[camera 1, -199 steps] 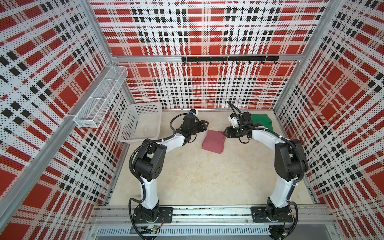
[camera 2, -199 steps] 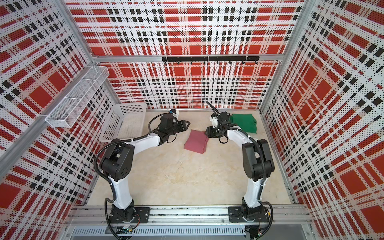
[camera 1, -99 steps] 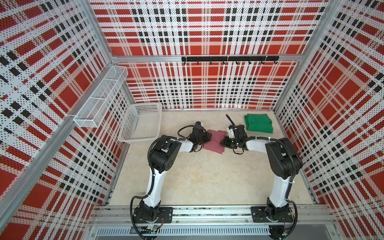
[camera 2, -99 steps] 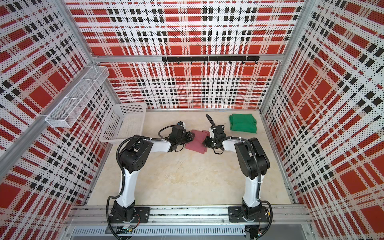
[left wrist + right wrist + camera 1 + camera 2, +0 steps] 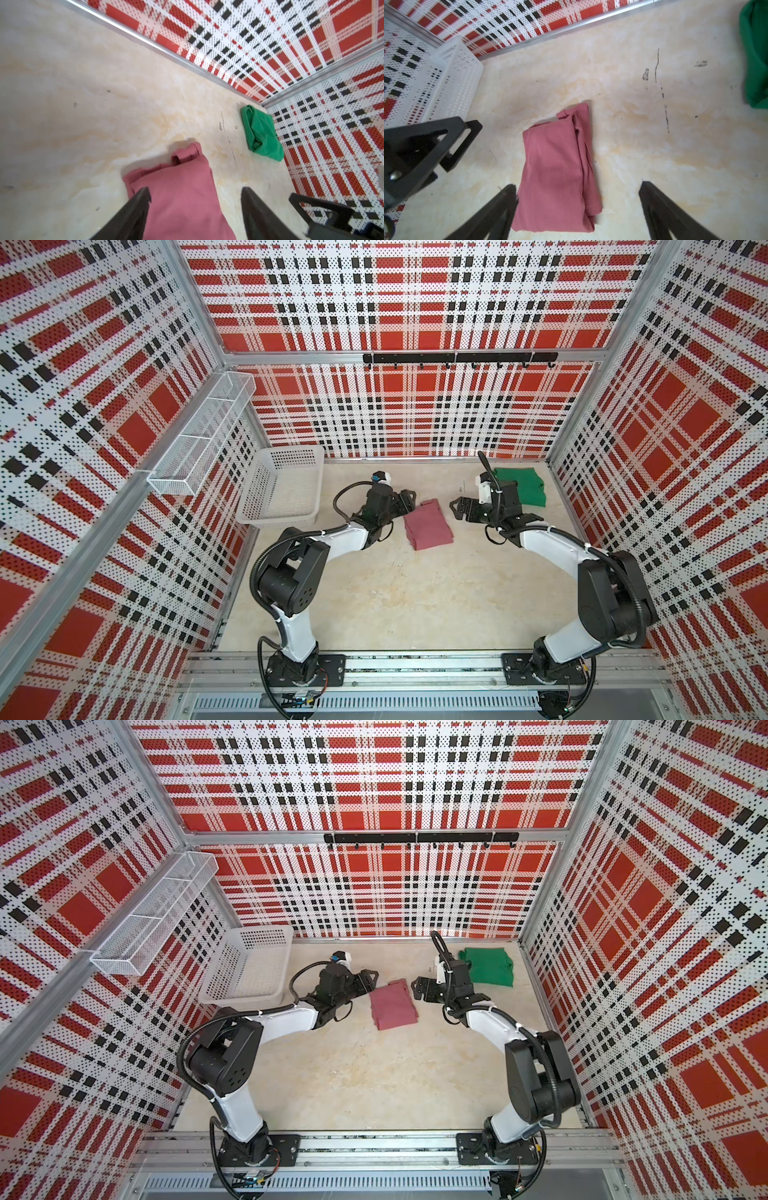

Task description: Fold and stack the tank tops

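Top views first. In both top views the pink tank top [image 5: 428,526] [image 5: 392,1004] is lying folded on the table [image 5: 395,593] [image 5: 353,1073], toward the back, between the two claws. The green tank top [image 5: 521,487] [image 5: 488,967] is lying folded in the back right corner, well apart from the pink one, and the right arm's wrist is covering its near-left edge. The left gripper [image 5: 409,506] [image 5: 372,979] and right gripper [image 5: 455,509] [image 5: 415,988] are hovering either side of the pink one. Whether they are touching it is hard to make out (dark parts, tiny from up here). The basket [image 5: 291,450] [image 5: 257,930] is standing back left.

Left wrist: the left gripper [image 5: 195,190] is standing spread wide, released, gripping nothing. The pink tank top [image 5: 178,191] is lying flat below it, with its near end running off the frame and one dark tip overlapping its edge. The green tank top [image 5: 261,133] is showing whole here, including the bunched fold the arm is hiding from above. A cropped piece of the right gripper [image 5: 322,212] is poking in.

Right wrist: the right gripper [image 5: 578,186] is also gaping wide, empty. The pink tank top [image 5: 556,166] is showing nearly whole, layered edges and a strap end visible. The green tank top [image 5: 756,52] is being cut to a sliver by the frame edge. The basket [image 5: 452,83] wall is showing only here, beside the blurry, cropped left gripper [image 5: 425,145].
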{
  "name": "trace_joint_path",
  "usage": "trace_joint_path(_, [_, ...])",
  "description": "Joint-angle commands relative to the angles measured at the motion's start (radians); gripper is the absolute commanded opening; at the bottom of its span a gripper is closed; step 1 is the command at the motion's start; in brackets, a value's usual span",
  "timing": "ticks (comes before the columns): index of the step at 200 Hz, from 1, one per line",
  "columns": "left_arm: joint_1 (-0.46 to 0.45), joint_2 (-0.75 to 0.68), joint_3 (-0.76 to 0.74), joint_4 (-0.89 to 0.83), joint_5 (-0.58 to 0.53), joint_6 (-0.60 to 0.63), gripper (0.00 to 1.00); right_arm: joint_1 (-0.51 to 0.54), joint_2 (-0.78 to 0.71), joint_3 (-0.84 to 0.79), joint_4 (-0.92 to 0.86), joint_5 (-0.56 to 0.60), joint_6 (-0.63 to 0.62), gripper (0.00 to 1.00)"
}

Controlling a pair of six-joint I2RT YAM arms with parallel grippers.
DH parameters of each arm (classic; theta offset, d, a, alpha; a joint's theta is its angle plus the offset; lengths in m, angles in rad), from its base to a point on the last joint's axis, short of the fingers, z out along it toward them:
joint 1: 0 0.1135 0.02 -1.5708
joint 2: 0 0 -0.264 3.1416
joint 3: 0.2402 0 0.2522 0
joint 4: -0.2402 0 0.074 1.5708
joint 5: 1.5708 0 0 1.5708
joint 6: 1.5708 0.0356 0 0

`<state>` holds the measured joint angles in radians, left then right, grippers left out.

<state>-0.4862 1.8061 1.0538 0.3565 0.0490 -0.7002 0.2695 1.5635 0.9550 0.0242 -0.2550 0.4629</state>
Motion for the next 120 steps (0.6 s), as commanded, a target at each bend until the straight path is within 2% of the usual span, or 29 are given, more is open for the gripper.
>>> trace_joint_path(1, [0.0,-0.032,-0.087,-0.045,0.068,0.004,0.8,-0.038,0.094,0.034,0.036,-0.179,-0.031,0.96])
trace_joint_path(17, [-0.009,-0.04,-0.159,0.019,0.116,-0.054,0.85,-0.019,0.18,0.149,-0.108,-0.186,-0.097,0.95])
trace_joint_path(32, [-0.025,-0.025,-0.21,0.082,0.15,-0.105,0.9,-0.013,0.234,0.208,-0.166,-0.204,-0.126,0.94])
trace_joint_path(59, [-0.05,0.026,-0.255,0.179,0.202,-0.183,0.92,-0.012,0.326,0.314,-0.303,-0.265,-0.181,0.85])
trace_joint_path(82, [-0.071,0.035,-0.31,0.291,0.175,-0.27,0.89,-0.013,0.382,0.343,-0.331,-0.295,-0.193,0.72])
trace_joint_path(102, [-0.082,0.064,-0.304,0.298,0.156,-0.287,0.88,-0.013,0.412,0.349,-0.323,-0.301,-0.193,0.71])
trace_joint_path(120, [-0.079,0.101,-0.297,0.325,0.149,-0.307,0.82,-0.011,0.44,0.358,-0.32,-0.309,-0.196,0.71])
